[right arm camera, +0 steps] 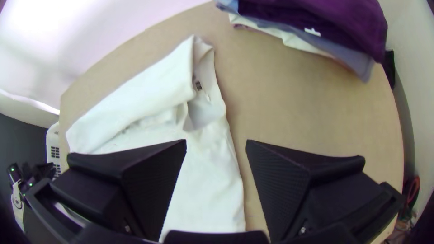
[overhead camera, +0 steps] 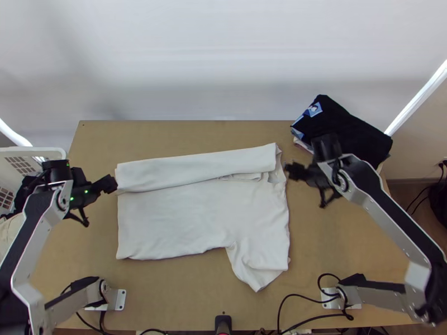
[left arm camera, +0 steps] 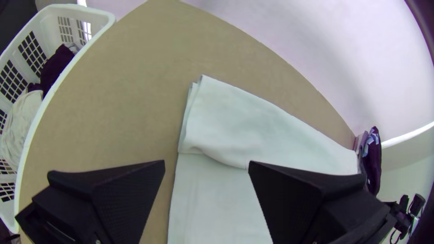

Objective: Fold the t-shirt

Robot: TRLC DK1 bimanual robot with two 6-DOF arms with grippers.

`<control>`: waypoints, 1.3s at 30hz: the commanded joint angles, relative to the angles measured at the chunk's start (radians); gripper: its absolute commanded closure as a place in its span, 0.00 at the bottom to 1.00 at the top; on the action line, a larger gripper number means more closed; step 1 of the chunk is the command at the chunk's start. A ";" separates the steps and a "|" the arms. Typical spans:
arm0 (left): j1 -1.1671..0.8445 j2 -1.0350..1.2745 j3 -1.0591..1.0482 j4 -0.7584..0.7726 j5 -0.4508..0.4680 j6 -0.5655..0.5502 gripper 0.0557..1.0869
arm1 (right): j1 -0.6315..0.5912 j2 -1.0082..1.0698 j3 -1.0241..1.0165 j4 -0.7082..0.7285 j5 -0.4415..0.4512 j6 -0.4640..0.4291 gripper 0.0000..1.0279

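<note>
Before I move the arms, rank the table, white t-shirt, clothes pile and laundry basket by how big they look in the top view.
1. Table
2. White t-shirt
3. Clothes pile and laundry basket, order unsure: the view's edge cuts off the basket.

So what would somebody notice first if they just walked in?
Probably the big white t-shirt spread across the middle of the table, with its far side folded over in a long strip. Next, maybe the two robot arms, with the left gripper and right gripper open at either side of it. The dark pile of clothes at the table's far right corner stands out too.
</note>
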 commanded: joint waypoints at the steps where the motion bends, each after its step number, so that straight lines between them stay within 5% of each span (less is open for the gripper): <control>1: 0.002 -0.050 0.032 -0.063 0.012 0.057 0.12 | 0.046 -0.049 -0.031 -0.147 -0.011 0.040 0.38; 5: 0.008 -0.081 0.032 -0.095 0.010 0.082 0.12 | 0.137 -0.102 -0.105 -0.295 -0.011 0.026 0.42; 8: 0.013 -0.093 0.031 -0.103 0.012 0.083 0.12 | 0.175 -0.158 -0.211 -0.305 -0.086 -0.034 0.73; 13: 0.014 -0.107 0.026 -0.112 0.012 0.079 0.12 | 0.209 -0.220 -0.304 -0.299 -0.108 -0.002 0.76; 16: 0.010 -0.122 0.029 -0.121 0.012 0.076 0.12 | 0.207 -0.203 -0.341 -0.296 -0.128 -0.002 0.68; 18: 0.010 -0.129 0.029 -0.127 0.012 0.076 0.12 | 0.214 -0.200 -0.361 -0.298 -0.154 -0.006 0.35; 19: 0.010 -0.132 0.028 -0.135 0.012 0.076 0.12 | 0.229 -0.197 -0.369 -0.298 -0.163 -0.003 0.32; 39: 0.004 -0.170 0.017 -0.158 0.009 0.065 0.12 | 0.230 -0.011 -0.402 -0.118 -0.197 -0.011 0.32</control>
